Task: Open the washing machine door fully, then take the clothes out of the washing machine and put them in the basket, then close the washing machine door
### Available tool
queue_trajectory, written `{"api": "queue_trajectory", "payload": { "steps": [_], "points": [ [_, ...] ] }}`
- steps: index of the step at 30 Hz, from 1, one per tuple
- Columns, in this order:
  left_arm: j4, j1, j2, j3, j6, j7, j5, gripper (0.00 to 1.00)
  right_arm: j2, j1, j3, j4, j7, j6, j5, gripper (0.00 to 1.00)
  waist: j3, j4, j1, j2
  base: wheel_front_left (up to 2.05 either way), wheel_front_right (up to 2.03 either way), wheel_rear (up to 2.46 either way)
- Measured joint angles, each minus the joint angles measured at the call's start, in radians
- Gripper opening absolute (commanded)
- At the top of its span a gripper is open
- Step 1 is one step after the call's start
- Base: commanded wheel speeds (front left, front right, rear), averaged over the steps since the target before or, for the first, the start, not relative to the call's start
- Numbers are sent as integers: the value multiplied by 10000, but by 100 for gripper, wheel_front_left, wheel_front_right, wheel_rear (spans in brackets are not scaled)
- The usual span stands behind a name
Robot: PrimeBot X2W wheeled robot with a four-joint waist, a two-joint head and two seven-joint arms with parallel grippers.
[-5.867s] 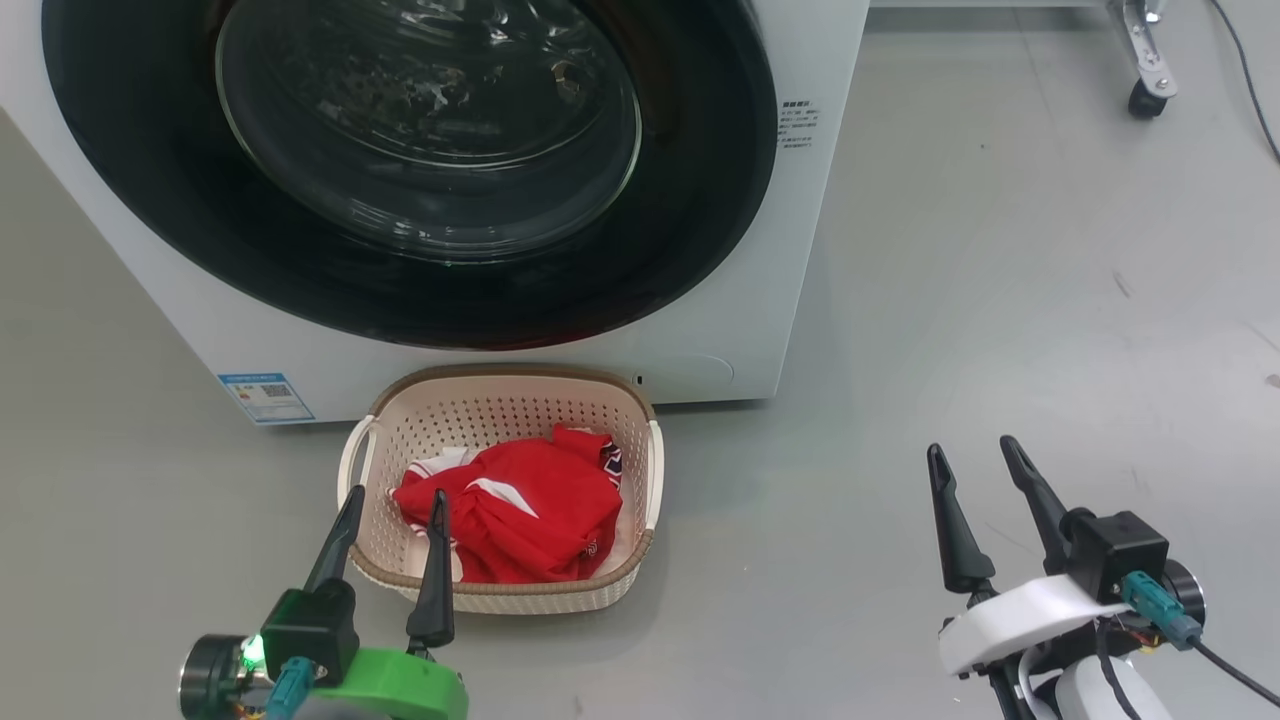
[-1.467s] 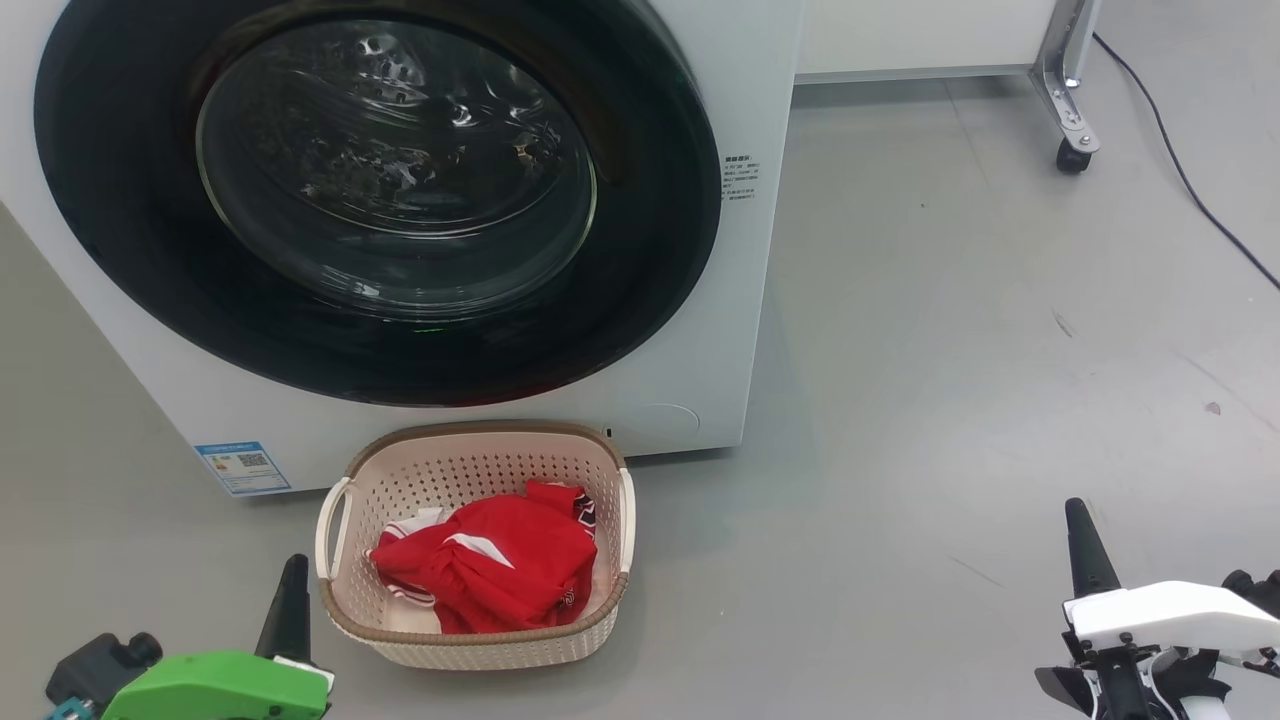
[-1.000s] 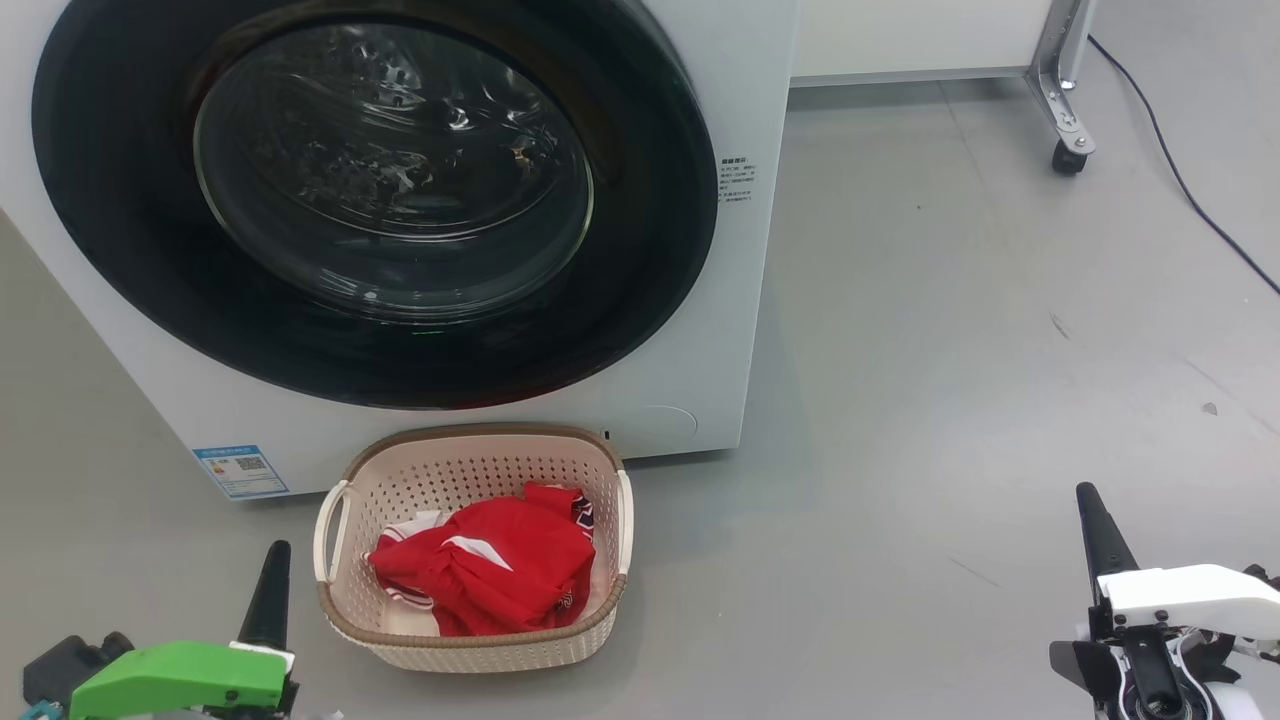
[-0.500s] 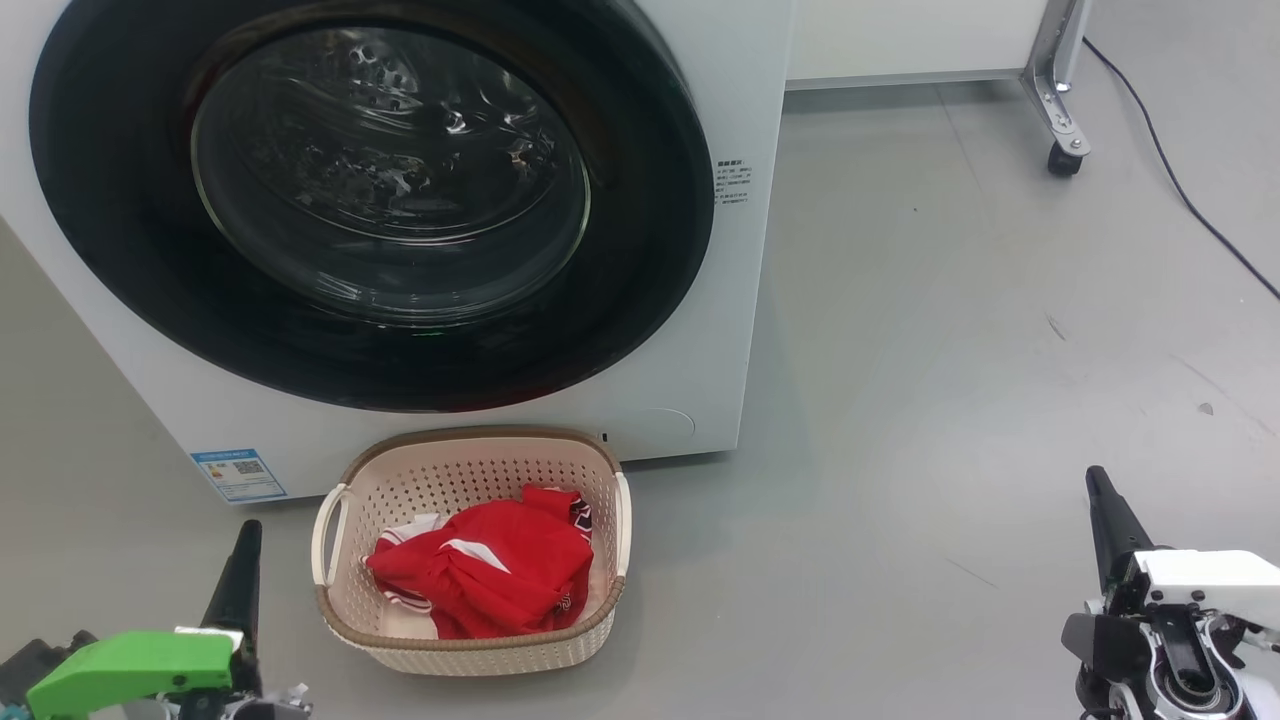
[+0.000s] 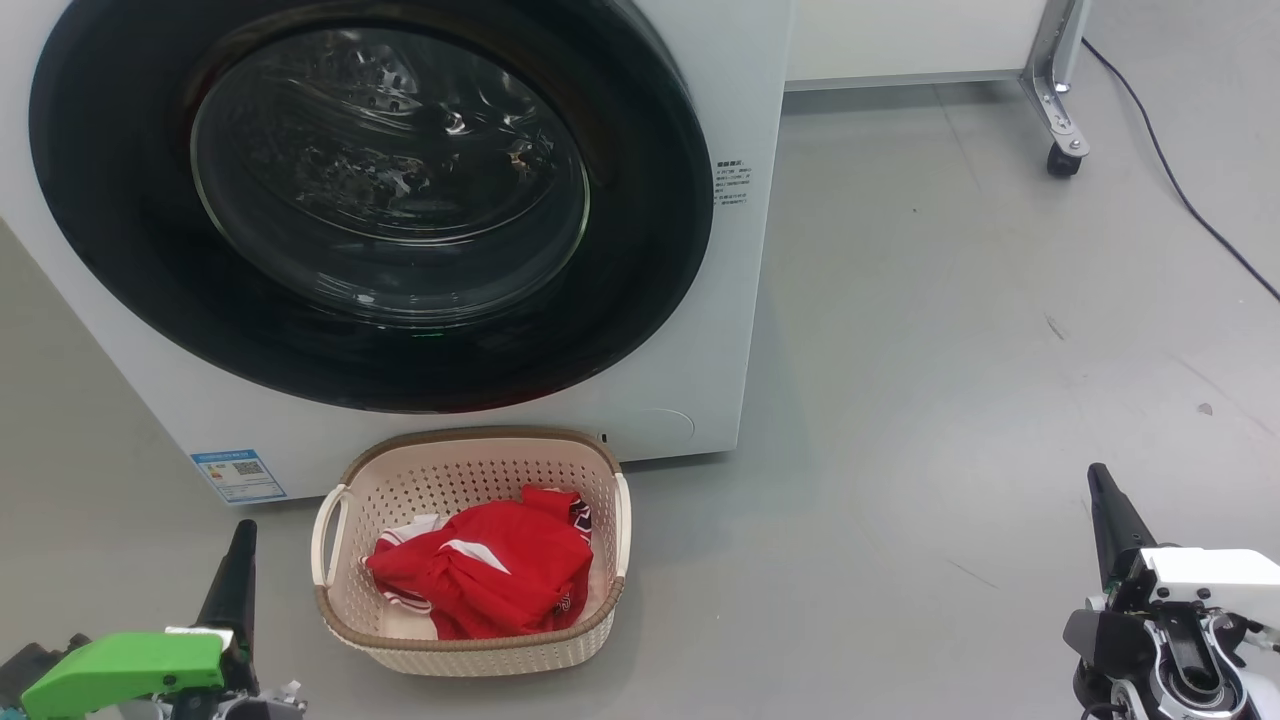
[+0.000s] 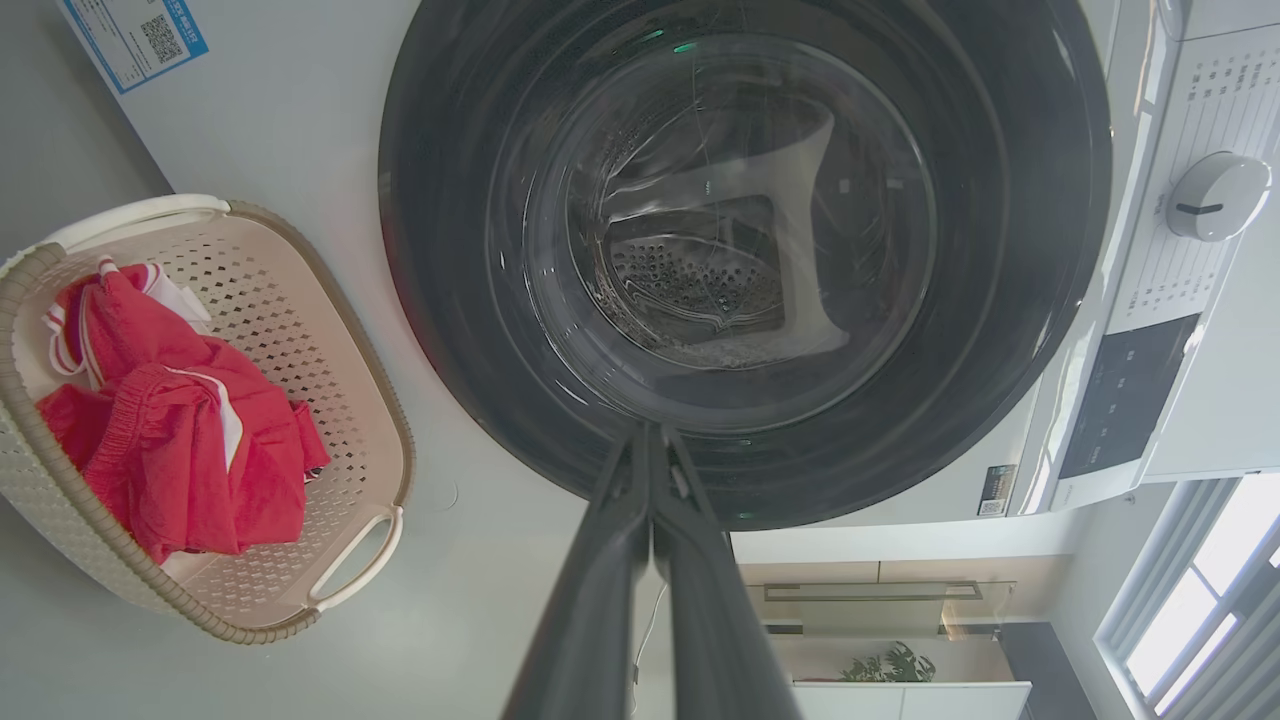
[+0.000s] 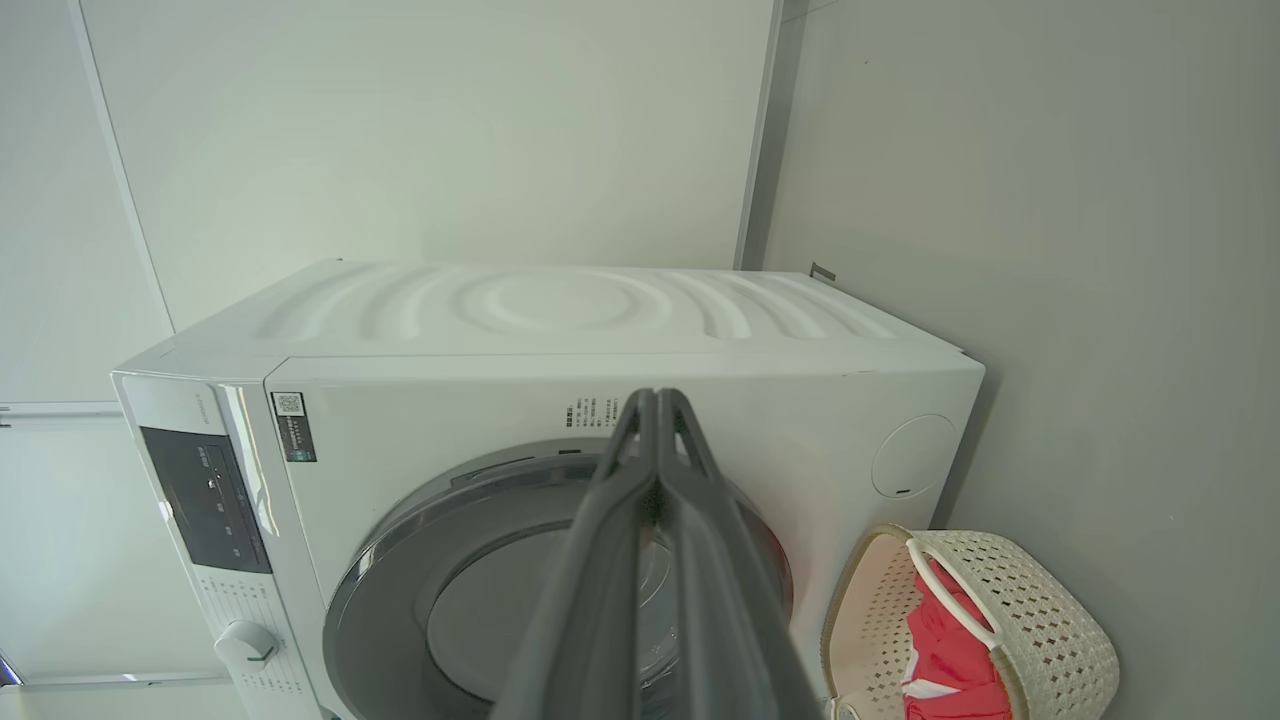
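Grey floor [image 5: 950,350], white wall [image 7: 400,130]

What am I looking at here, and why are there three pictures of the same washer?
It is a two-armed robot on wheels, seen through its own cameras. One picture looks down from its head: the green left claw and the white right claw sit at the bottom corners. The other two come from cameras on each wrist, looking along that claw's dark fingers, so the room appears turned. Both claws are shut and hold nothing. On the grey floor stands a white washing machine with its round black door shut, and before it a cream basket containing red clothes.
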State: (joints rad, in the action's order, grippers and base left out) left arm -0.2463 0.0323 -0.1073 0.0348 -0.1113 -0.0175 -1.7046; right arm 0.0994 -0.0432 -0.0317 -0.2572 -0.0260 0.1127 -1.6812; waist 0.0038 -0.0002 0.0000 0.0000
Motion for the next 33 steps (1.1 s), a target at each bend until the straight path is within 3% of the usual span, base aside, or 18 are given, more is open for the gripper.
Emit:
{"api": "queue_trajectory", "payload": {
  "steps": [33],
  "points": [
    [-151, 109, 2, -27, -84, -35, 0, 0, -2, -104, -44, -119, -46, 10, 0, 0, -8, 1, 0, 0, 0, 0, 0]
  ]
}}
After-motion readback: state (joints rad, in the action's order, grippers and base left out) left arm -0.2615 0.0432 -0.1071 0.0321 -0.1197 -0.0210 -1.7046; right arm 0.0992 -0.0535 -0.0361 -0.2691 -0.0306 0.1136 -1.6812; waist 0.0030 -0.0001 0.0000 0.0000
